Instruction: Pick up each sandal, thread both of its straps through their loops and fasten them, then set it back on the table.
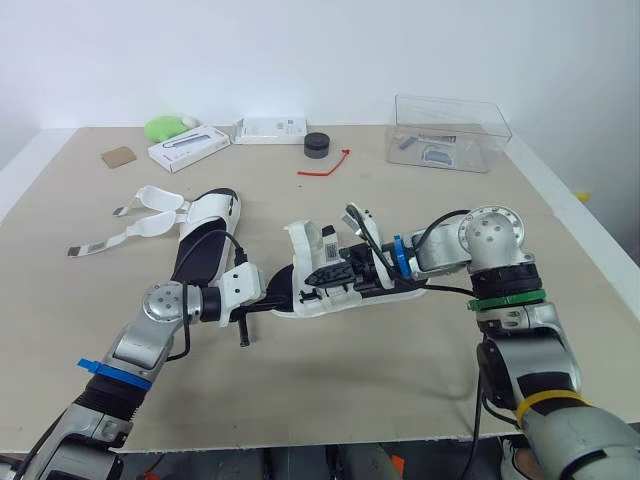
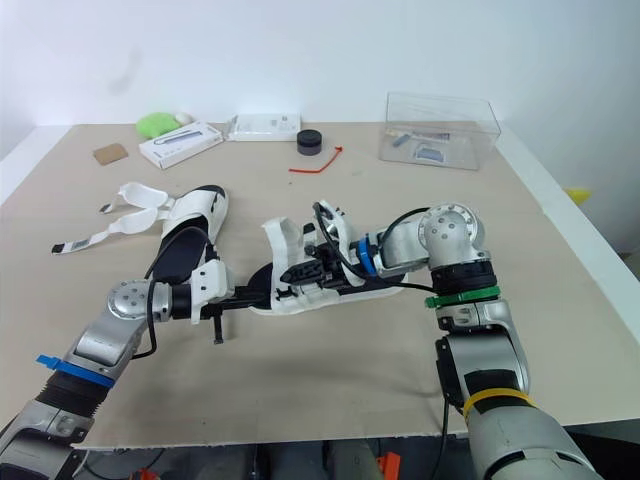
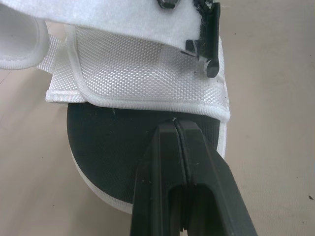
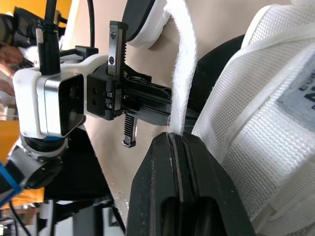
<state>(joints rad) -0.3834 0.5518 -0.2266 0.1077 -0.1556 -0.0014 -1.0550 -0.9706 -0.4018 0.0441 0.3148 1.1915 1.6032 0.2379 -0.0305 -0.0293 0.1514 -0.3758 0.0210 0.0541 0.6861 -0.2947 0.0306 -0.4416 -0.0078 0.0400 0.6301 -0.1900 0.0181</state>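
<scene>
White webbing and a black insole marked the sandal (image 1: 335, 275) you held mid-worktop. Your left gripper (image 3: 175, 124) was clenched at its webbing hem, and your right gripper (image 4: 178, 136) was pinched tight on its fuzzy white strap (image 4: 183, 73). Nearer the left edge, the second sandal (image 1: 205, 235) lay unfastened on the worktop (image 1: 400, 380).

A robotics lab or test room, by the look: a bare white wall (image 1: 300, 50) behind a plain beige surface (image 1: 330, 390) with a white rim. Left of the clear plastic box (image 1: 447, 132) at its far edge lie bench oddments: a black puck (image 1: 317, 145), a red tie (image 1: 325, 165), small white cartons (image 1: 270, 130).
</scene>
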